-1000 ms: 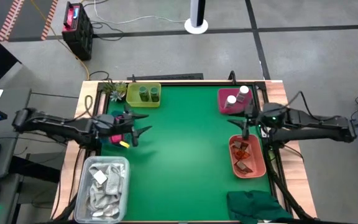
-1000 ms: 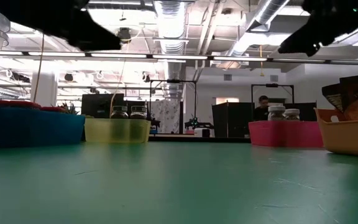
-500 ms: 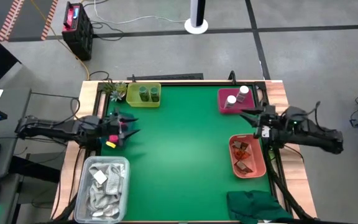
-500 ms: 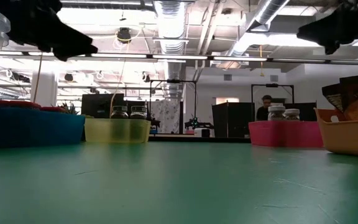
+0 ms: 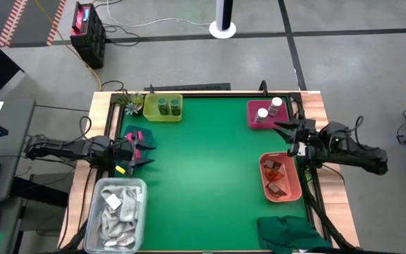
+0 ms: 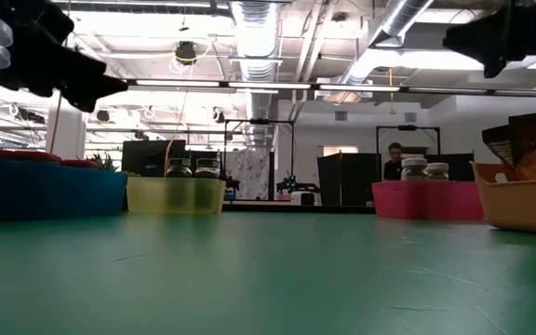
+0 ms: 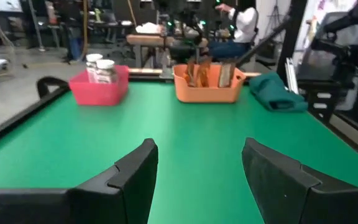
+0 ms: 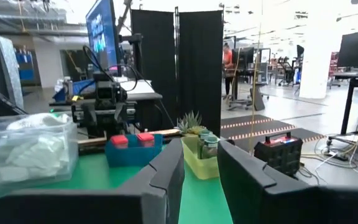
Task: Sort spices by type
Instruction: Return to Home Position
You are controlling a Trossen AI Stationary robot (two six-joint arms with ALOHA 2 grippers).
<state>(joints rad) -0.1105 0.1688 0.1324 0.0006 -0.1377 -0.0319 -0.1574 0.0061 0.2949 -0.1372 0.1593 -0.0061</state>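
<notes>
Seen from above, the left arm point(image 5: 69, 148) reaches in from the left edge of the green surface point(image 5: 210, 162). Its jaws are spread and empty over the blue bin point(image 5: 127, 130), which holds the red-lidded jars point(image 5: 134, 135). The right arm point(image 5: 351, 152) reaches in from the right edge, jaws nearly shut and empty. They sit between the pink bin point(image 5: 254, 123) with the two white-capped bottles point(image 5: 276, 103) and the orange bin point(image 5: 291, 196) with the brown sachets point(image 5: 277, 173). The two green jars point(image 5: 162, 107) stand in the yellow bin point(image 5: 150, 107) at the far edge.

From surface level, the four bins stand in a row, and both arms are dark shapes high above them.

The left wrist camera looks between wide-apart jaws toward the pink and orange bins.

The right wrist camera shows a narrower empty gap, with the blue and yellow bins beyond.
</notes>
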